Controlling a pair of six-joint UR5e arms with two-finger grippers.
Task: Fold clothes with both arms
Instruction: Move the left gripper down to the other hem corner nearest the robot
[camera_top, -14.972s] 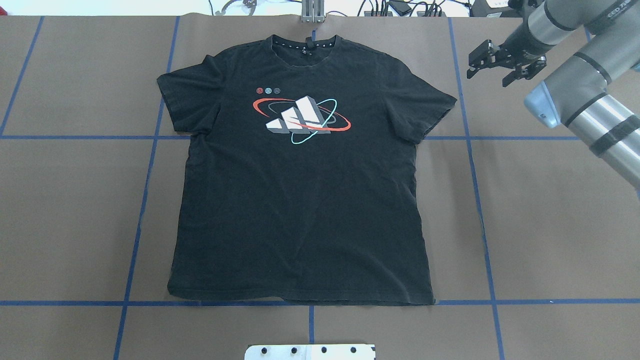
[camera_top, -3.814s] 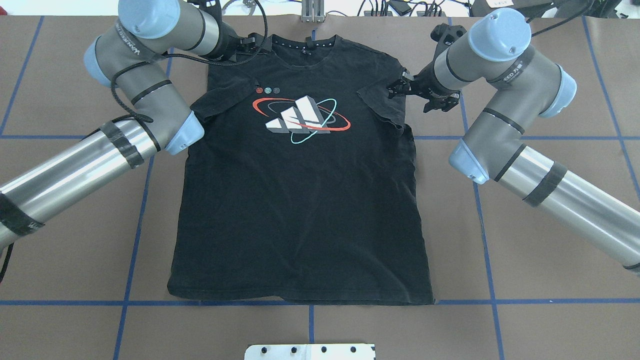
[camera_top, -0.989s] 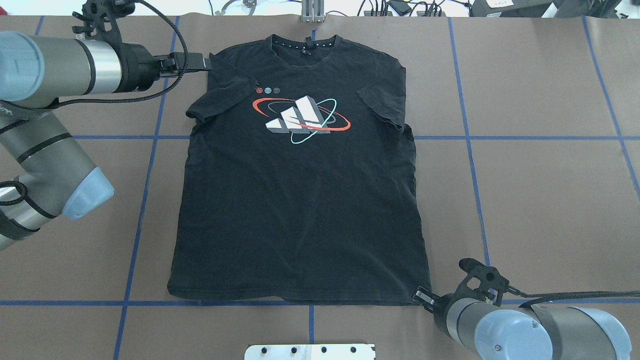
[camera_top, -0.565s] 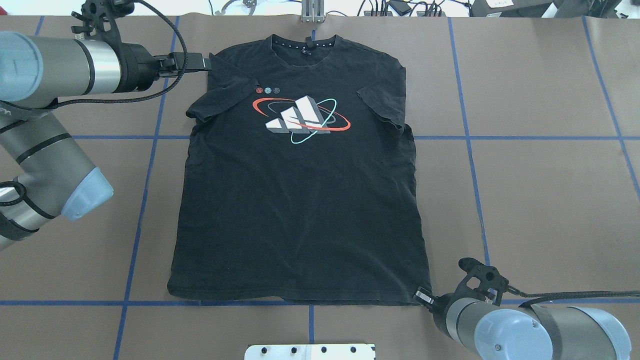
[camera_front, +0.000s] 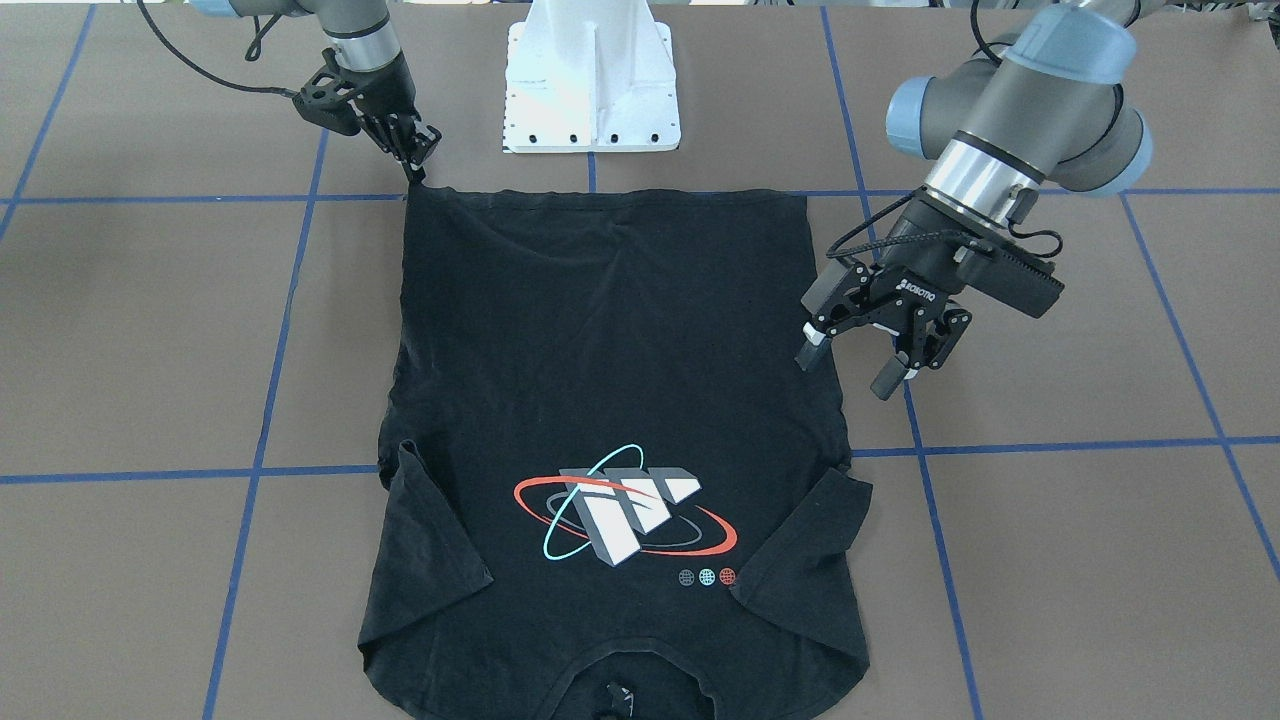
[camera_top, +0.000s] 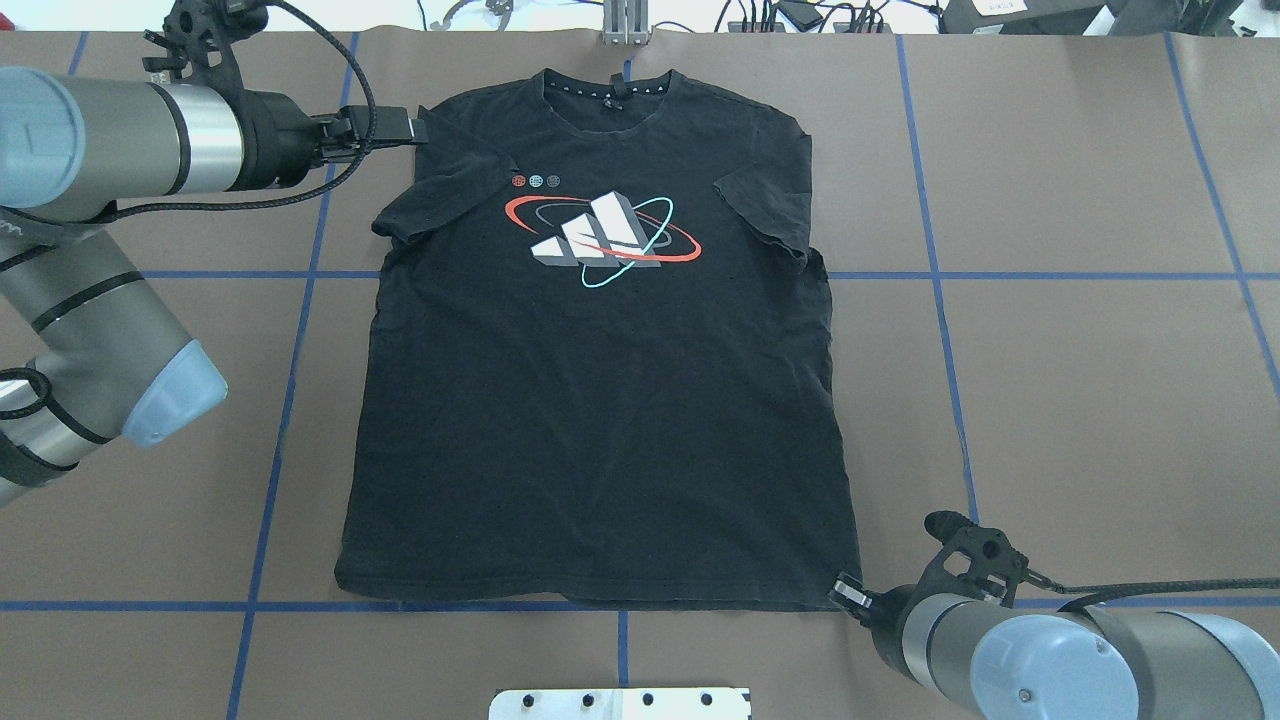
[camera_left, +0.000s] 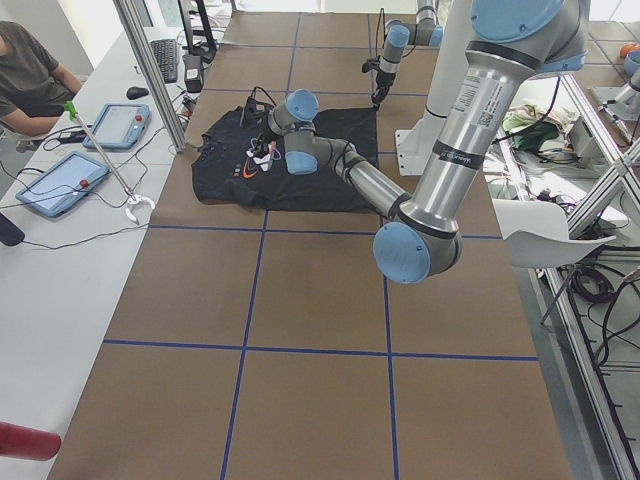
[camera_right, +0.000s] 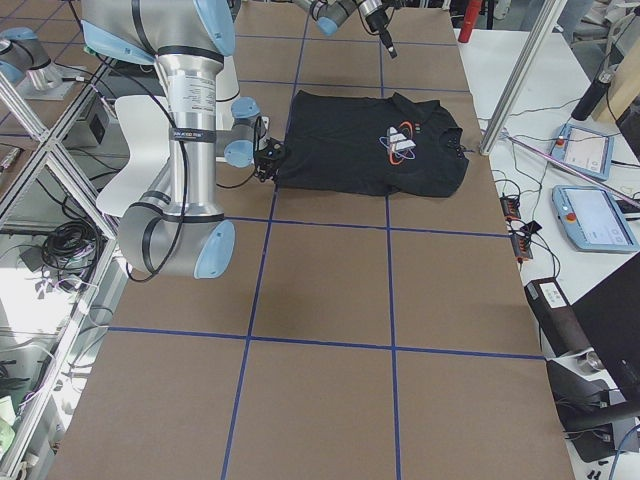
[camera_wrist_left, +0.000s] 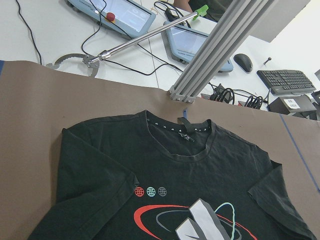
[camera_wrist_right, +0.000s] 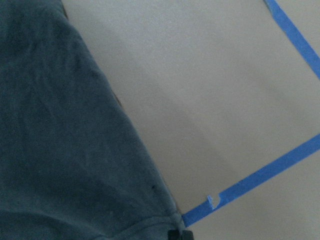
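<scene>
The black T-shirt (camera_front: 610, 360) lies flat on the brown table, chest graphic (camera_top: 600, 240) up and collar (camera_top: 610, 90) at the far side. Both sleeves (camera_front: 430, 540) are folded inward onto the chest. My right gripper (camera_front: 414, 170) is down at the near right hem corner (camera_top: 835, 600), and its fingers look shut on that corner. The right wrist view shows this corner (camera_wrist_right: 165, 220) just above a fingertip. My left gripper (camera_front: 850, 365) hangs open and empty above the table, by the shirt's left side. The left wrist view looks down on the collar (camera_wrist_left: 182, 135).
The white pedestal base (camera_front: 590, 80) stands just in front of the hem. Blue tape lines (camera_top: 940, 300) grid the brown table. An aluminium post (camera_top: 625, 25) and cables sit past the collar. A person (camera_left: 25, 75) sits at a side desk with tablets (camera_left: 115, 125).
Both sleeves, spread out 15 s ago, now lie folded inward. The arms left the sleeves; the right gripper went to the hem corner. Over the last second both arms barely shifted.
</scene>
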